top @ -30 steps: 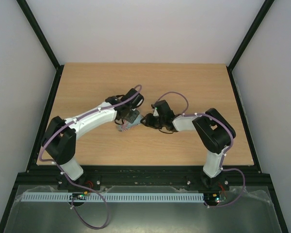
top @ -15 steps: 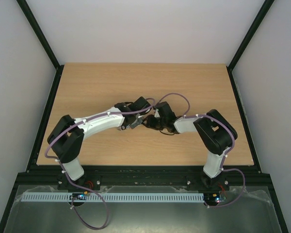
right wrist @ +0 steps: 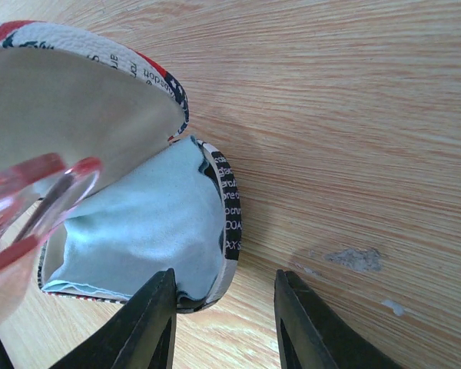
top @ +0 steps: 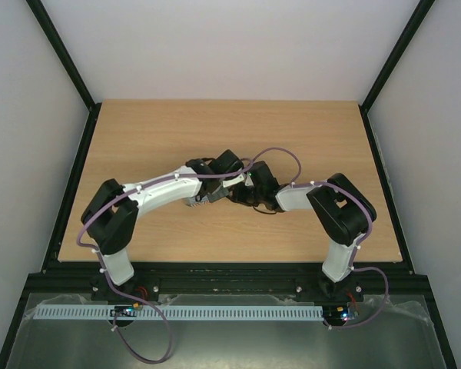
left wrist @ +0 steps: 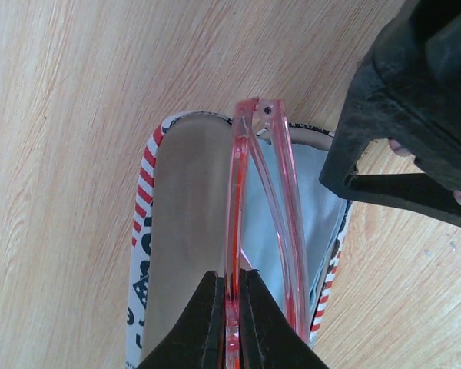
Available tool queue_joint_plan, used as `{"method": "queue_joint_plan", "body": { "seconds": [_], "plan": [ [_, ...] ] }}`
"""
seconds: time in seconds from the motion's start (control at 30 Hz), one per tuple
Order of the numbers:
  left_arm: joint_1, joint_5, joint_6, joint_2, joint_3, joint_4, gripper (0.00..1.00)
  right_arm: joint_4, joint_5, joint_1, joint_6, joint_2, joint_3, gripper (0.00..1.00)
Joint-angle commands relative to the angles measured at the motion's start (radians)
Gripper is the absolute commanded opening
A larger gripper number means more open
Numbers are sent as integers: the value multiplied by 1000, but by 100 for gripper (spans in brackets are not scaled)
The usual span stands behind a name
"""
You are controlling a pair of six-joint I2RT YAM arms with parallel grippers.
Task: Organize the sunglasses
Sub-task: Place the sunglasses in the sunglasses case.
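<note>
My left gripper (left wrist: 229,280) is shut on the thin red-orange frame of the sunglasses (left wrist: 261,177) and holds them folded, lengthwise over the open flag-patterned case (left wrist: 144,231). A light blue cloth (left wrist: 323,207) lies inside the case under the glasses. My right gripper (right wrist: 224,280) is open, its fingers either side of the case's near rim (right wrist: 230,207), one finger against the cloth (right wrist: 138,231). The glasses show blurred at the left of the right wrist view (right wrist: 27,204). In the top view both grippers meet over the case (top: 202,200) at mid-table.
The case's raised lid (right wrist: 77,108) stands beside the cloth. The right gripper's black body (left wrist: 415,115) hangs close to the glasses' far end. Bare wooden table (top: 307,138) surrounds the case, with black frame rails at its edges.
My left arm has shifted a little toward the right gripper, holding the sunglasses over the open case. The right arm has barely moved.
</note>
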Motion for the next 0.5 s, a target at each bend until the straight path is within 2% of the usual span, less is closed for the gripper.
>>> {"method": "queue_joint_plan", "body": {
  "seconds": [0.0, 0.13, 0.47],
  "plan": [
    [18, -1, 45, 35, 39, -33, 2, -24, 14, -6, -4, -19, -9, 35],
    [29, -32, 55, 62, 14, -8, 2, -20, 13, -6, -2, -18, -8, 35],
    [57, -1, 72, 82, -17, 26, 2, -15, 8, -6, -2, -21, -9, 35]
  ]
}}
